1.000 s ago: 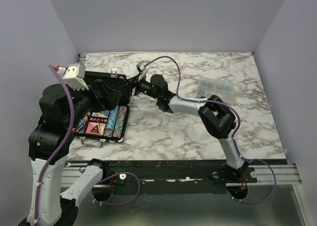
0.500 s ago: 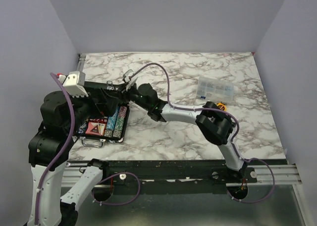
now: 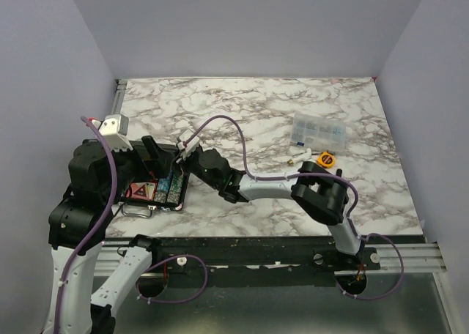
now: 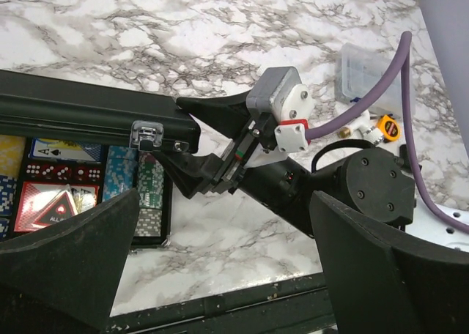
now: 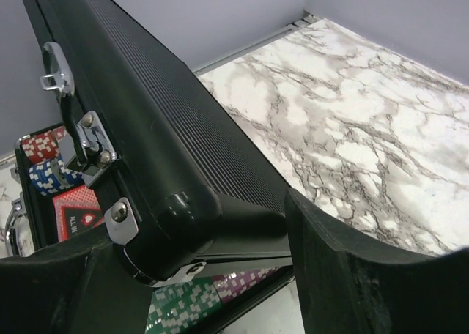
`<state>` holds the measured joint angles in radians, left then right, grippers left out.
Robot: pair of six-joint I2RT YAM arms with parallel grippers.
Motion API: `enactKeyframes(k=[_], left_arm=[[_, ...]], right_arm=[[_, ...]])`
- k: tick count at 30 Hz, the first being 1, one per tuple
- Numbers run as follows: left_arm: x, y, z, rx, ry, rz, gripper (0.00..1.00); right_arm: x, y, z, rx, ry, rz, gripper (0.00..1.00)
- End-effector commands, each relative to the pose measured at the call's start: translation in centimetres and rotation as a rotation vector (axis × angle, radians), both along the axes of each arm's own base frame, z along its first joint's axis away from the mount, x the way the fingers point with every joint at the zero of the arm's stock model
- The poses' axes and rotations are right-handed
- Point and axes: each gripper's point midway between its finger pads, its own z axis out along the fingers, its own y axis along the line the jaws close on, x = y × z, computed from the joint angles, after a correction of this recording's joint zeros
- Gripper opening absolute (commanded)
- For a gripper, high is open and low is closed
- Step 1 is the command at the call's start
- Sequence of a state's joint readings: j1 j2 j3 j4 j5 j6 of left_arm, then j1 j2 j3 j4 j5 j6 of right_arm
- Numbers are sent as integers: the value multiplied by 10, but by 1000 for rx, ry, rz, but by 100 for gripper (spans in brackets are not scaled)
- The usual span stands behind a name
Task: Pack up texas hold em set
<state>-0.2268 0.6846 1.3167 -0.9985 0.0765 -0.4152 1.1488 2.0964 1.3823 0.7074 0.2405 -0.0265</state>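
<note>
Black ribbed case lid (image 5: 146,92) now swung down halfway over rows of coloured poker chips (image 4: 150,182). Right pincer (image 5: 194,220) straddling its corner, clamping unclear. Left pincer (image 4: 223,202) spread wide. Nearly ready for latching.

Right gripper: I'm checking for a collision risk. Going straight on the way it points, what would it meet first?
The black ribbed lid of the hinged case. Its corner sits between the fingers of the right gripper, so there is probably almost no free travel left. Exact depth is hard to judge.
</note>
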Motion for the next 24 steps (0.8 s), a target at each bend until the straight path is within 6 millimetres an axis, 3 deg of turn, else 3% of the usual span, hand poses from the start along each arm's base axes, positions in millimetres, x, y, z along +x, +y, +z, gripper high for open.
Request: enactKeyframes(k=[1,7,12,14,17,20,24], left_arm=[[3,4,-15,11,37,32,98],[17,2,-38,-9,109,63,98],[31,0,-59,-26,187,105,98],[37,1,-69,-38,220,129,98],[47,-2,-89,-102,298,131,98],[55,0,-117,-192,393,138,96],[65,11,-157,-264,488,181,91]], right_arm=[[-49,-3,-47,-72,196,63,67],[-82,-14,-64,-170,265,138,81],[-115,-40,-71,-177,349,224,90],[-124,-50,-75,-184,380,238,100],[-132,-60,-79,-177,405,254,100],[-133,-58,-77,-144,422,256,98],[-134,-40,-81,-125,471,271,80]])
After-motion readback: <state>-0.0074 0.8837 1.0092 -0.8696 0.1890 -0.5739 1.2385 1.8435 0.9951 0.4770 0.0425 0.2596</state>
